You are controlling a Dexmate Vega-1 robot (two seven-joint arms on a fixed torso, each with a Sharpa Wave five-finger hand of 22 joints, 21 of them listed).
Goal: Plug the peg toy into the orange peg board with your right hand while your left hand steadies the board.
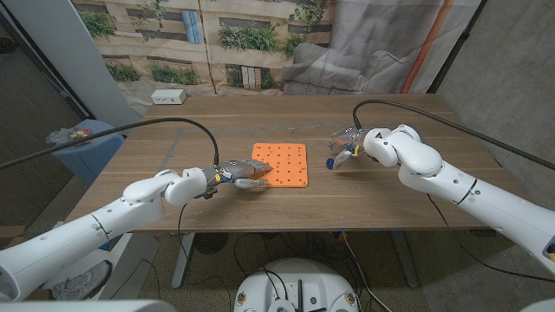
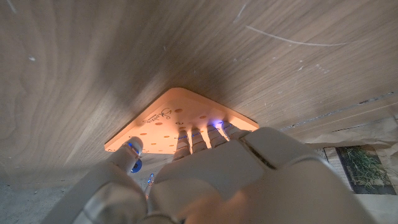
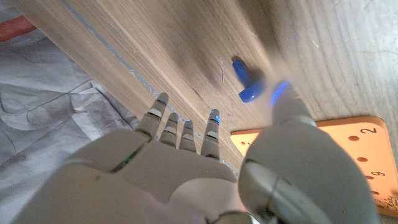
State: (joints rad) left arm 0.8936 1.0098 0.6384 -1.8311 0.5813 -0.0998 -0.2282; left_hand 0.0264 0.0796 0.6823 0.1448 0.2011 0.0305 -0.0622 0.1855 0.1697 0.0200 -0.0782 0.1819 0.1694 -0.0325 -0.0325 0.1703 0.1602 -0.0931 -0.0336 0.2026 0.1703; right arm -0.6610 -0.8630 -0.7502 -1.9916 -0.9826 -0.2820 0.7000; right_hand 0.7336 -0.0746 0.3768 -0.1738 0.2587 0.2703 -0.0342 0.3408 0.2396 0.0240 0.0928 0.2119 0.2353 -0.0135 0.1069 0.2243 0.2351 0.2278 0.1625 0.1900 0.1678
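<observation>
The orange peg board (image 1: 282, 165) lies flat at the table's middle, its holes bare. My left hand (image 1: 238, 177) reaches it from the left, and its fingertips (image 2: 200, 135) rest on the near edge of the board (image 2: 176, 117), thumb alongside. A small blue peg toy (image 1: 330, 161) lies on the wood just right of the board. My right hand (image 1: 349, 143) hovers just behind and above the peg toy (image 3: 245, 81) with fingers (image 3: 186, 127) spread and nothing in them. A numbered corner of the board (image 3: 354, 144) shows beside the thumb.
A white box (image 1: 168, 97) sits at the table's far left corner. Black cables run over the table (image 1: 390, 195) to both wrists. A blue bin (image 1: 91, 147) stands off the left side. Bare wood lies around the board.
</observation>
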